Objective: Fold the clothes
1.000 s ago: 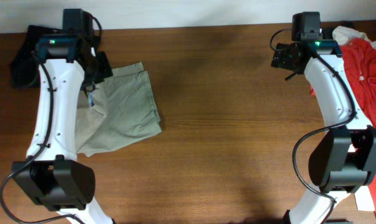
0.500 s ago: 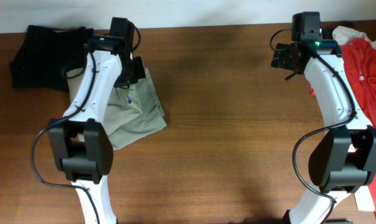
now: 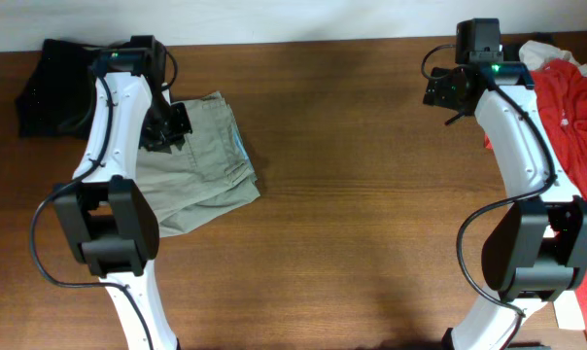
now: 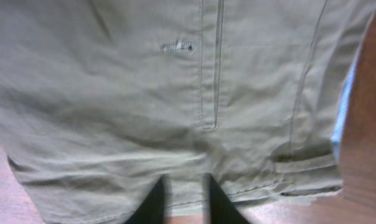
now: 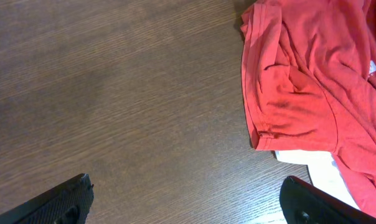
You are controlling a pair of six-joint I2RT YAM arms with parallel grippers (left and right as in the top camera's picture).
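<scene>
— Left gripper?
— Fingers nearly together over the middle of the khaki trousers, on the table's left; whether they pinch it, I cannot tell
— Right gripper?
— Spread wide, holding nothing, well away from the trousers; left is nearer

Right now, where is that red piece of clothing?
In the overhead view, the red garment lies at the table's far right edge, beside the right arm, partly over a white garment.
</scene>
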